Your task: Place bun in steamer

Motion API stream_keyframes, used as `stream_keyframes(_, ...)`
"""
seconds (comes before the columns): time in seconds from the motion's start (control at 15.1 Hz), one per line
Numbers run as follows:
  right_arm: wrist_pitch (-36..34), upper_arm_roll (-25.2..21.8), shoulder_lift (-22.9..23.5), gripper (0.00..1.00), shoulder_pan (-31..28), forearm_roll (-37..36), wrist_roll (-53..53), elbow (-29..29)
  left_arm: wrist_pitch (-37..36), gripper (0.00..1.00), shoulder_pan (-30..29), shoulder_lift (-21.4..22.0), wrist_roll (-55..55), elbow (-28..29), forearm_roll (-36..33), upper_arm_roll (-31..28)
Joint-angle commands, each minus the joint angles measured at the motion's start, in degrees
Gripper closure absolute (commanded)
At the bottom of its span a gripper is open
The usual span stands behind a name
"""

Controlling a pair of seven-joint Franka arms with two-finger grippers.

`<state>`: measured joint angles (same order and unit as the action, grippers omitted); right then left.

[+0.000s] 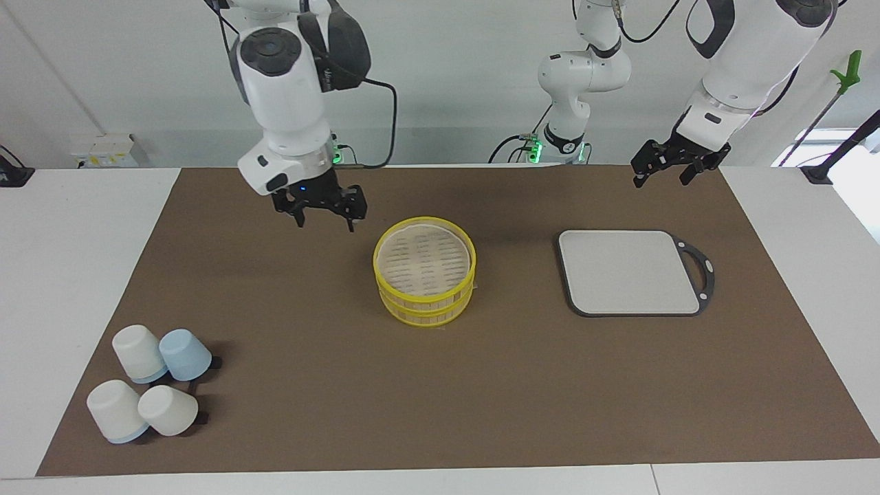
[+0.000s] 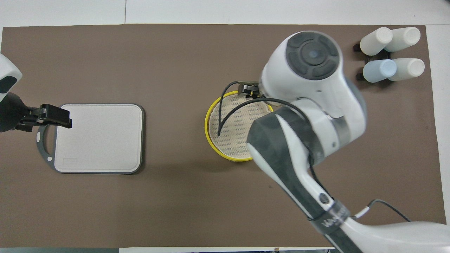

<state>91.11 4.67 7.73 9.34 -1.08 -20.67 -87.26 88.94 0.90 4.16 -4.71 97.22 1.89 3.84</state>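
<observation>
Steamer (image 1: 425, 270) round, yellow-rimmed, slatted beige, lid on.

One steamer (image 1: 425, 271) with its lid on stands on the table (image 1: 289, 412), made of two stacked yellow-rimmed tiers. One grey board (image 1: 629, 272) with a handle lies there too. Four cups (image 1: 148, 390) sit in a cluster: three white, one pale blue. Two grippers are in view, the right gripper (image 1: 322, 209) and the left gripper (image 1: 672, 165)
</observation>
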Motion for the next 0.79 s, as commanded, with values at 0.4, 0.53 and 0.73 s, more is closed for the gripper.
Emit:
stream_keyframes(0.4, -1.9, -5.2, -7.1, 0.00, -3.8, 0.7, 12.1, -6.1, 0.1, 0.00, -0.5, 0.4, 0.9, -0.5, 0.5, 0.3)
stream_keyframes(0.53, -0.5, -5.6, -6.9, 0.00, -3.8, 0.7, 12.8, -6.1, 0.2, 0.00, -0.5, 0.4, 0.9, -0.6, 0.5, 0.4)
stream_keyframes(0.73, -0.6, -6.1, -7.3, 0.00, -3.8, 0.7, 12.8, -5.7, 0.2, 0.00, -0.5, 0.4, 0.9, -0.6, 0.5, 0.4)
